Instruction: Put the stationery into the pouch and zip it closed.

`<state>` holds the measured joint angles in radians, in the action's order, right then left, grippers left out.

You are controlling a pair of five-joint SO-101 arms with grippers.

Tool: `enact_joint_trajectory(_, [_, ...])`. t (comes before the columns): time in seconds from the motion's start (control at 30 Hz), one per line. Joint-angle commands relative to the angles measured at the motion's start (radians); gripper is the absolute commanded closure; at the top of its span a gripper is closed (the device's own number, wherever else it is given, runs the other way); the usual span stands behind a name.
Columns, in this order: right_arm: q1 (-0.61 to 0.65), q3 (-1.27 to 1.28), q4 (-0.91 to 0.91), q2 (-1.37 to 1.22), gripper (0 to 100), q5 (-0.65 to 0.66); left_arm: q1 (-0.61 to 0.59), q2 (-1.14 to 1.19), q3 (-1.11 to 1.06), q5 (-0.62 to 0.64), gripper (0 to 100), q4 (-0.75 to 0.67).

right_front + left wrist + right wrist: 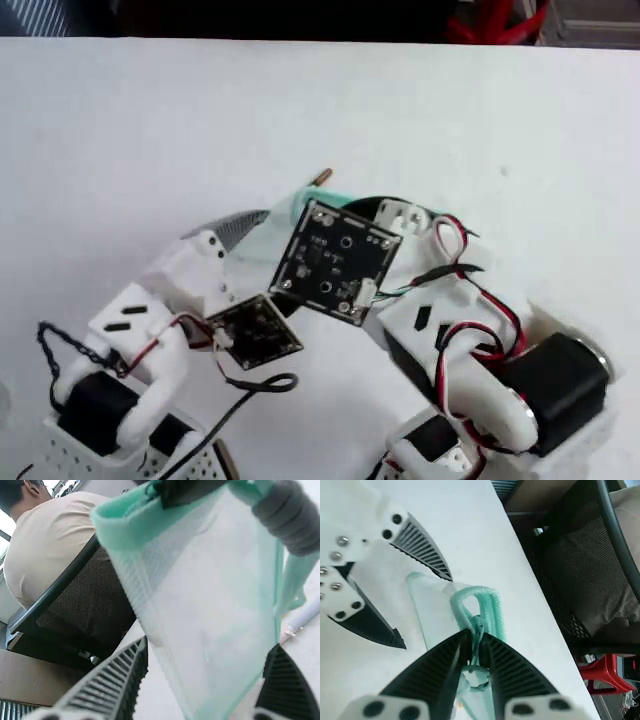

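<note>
Arms sit at the table's [150, 120] near edge, left one at the near-left corner, right one at the near-right, wrists meeting mid-table. Right gripper [476, 632]: fingers pinched shut on the pouch's [434, 605] green cord loop. Left gripper [426, 611]: fingers spread wide, one on each side of the pouch's mesh body, and I see no contact. From the left wrist the mesh hangs between those fingers [117, 680], top edge held from above. I can't tell if the pouch clears the table. From above it's mostly under the two wrist boards, middle of the table. Just past it, toward the far edge, a pen [320, 177] tip pokes out; can't tell if it's inside. Chair [580, 570] beyond the table.
</note>
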<state>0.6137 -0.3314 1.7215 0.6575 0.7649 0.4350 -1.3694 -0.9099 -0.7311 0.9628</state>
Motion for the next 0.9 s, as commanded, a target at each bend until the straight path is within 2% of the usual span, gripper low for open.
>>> enact_joint_trajectory(0.0, [0.030, 0.008, -0.002, 0.005, 97.9, -0.006, -0.030, -0.018, -0.011, 0.014, 65, -0.040])
enact_joint_trajectory(0.13, [0.031, 0.049, -0.002, 0.016, 97.9, 0.087, -0.111, -0.019, 0.000, 0.086, 65, -0.043])
enact_joint_trajectory(0.37, [0.038, 0.055, -0.008, 0.010, 97.9, 0.133, -0.116, -0.019, -0.008, 0.087, 65, -0.035])
enact_joint_trajectory(0.63, [0.131, 0.051, -0.008, 0.016, 97.9, 0.133, 0.058, -0.019, -0.008, 0.086, 65, 0.057])
enact_joint_trajectory(0.87, [0.111, 0.055, -0.008, 0.015, 97.9, 0.130, 0.074, -0.019, -0.009, 0.094, 67, 0.109])
